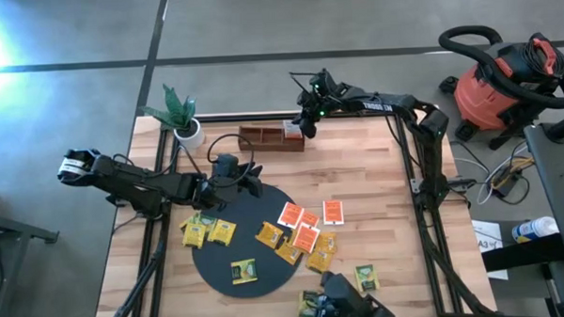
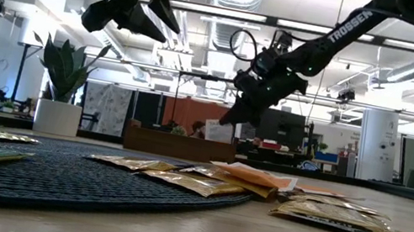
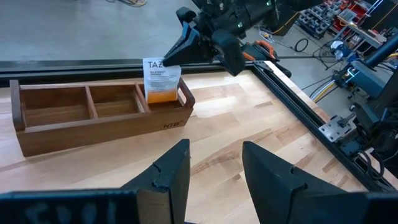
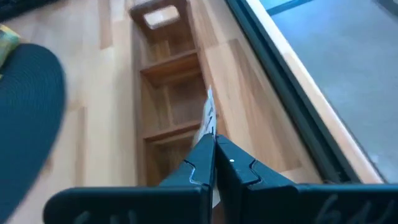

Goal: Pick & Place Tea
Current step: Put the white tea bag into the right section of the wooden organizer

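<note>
Several yellow, orange-red and green tea packets (image 1: 304, 238) lie on and around the black round mat (image 1: 220, 264). One orange-and-white packet (image 3: 163, 81) stands upright in the end compartment of the brown wooden tray (image 1: 262, 138), nearest the table's right edge. My right gripper (image 1: 307, 123) is above that compartment, shut on this packet. My left gripper (image 1: 255, 181) hovers open and empty over the mat's far edge. Its fingers (image 3: 168, 171) point toward the tray. My right gripper pinches the packet's top edge (image 4: 209, 112) between its two fingers. The fingers (image 3: 180, 53) slant down from above and from the table's right side. The packet stands upright below them, its orange lower part (image 3: 163, 94) inside the tray's end compartment.
A potted plant (image 1: 182, 115) stands at the far left, beside the tray. The tray's other two compartments (image 3: 81, 102) hold nothing. Bare wood lies between the tray and the mat. A red shop vacuum (image 1: 505, 75) stands off the table at the right.
</note>
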Controlling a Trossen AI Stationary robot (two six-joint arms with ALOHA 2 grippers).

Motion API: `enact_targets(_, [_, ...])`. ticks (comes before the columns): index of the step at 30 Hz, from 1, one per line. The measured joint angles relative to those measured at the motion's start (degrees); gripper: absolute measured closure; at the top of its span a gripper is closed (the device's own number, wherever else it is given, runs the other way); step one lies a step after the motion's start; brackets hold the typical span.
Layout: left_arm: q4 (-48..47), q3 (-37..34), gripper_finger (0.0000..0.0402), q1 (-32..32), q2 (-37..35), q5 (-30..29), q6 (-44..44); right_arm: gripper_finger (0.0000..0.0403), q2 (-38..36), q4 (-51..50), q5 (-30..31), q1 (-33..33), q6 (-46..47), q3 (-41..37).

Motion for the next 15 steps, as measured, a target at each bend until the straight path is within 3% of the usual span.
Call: enact_targets(15, [0.0,0.0,0.026,0.0,0.0,0.0,-0.1,0.0394,0.0,4.5,1.3,0.0,-0.7,-1.7])
